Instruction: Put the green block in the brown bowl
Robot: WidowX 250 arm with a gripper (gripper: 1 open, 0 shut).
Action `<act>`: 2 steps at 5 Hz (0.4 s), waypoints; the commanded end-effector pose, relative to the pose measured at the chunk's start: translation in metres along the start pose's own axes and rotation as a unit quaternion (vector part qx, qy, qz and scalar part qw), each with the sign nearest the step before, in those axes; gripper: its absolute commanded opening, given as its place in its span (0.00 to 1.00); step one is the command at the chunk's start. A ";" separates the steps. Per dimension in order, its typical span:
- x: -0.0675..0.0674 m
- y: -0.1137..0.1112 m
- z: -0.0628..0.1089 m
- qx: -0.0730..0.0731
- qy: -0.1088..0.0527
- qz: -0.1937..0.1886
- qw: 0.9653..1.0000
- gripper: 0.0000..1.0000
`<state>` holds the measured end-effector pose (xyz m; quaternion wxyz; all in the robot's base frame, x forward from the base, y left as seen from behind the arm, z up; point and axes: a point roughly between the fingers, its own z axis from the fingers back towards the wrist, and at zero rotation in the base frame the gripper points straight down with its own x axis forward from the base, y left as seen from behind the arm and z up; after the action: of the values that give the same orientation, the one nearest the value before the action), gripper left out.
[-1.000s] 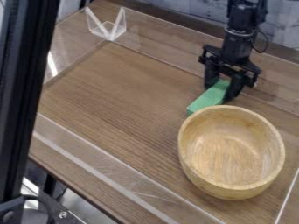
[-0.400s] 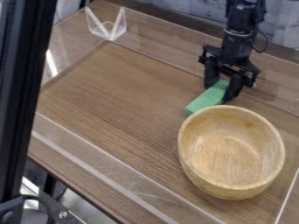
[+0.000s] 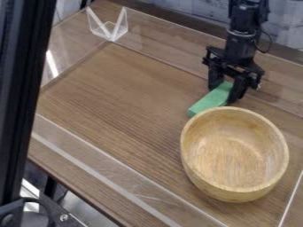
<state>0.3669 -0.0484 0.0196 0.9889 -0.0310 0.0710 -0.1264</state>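
Wood-grain table (image 3: 112,97) under me — my gripper (image 3: 233,86) points straight down, fingers clamped on the far end of the block (image 3: 213,98). Its long axis slants down toward the bowl (image 3: 235,154), just beside the rim — so I judge a lift, then a short carry nearer the camera.

One green block (image 3: 210,100), one brown bowl (image 3: 235,153), one clear stand (image 3: 109,25), one gripper (image 3: 233,86).

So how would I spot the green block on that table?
Find the big round wooden bowl on the wood-grain table. Just beyond its far rim, under the robot's black hand, lies the green block. It is the only mint-green, flat rectangular piece there.
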 end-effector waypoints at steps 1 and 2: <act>-0.003 -0.011 0.023 0.006 -0.026 -0.013 1.000 0.00; -0.012 -0.015 0.041 0.015 -0.036 -0.009 0.999 0.00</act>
<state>0.3485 -0.0553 0.0277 0.9869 -0.0216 0.0841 -0.1359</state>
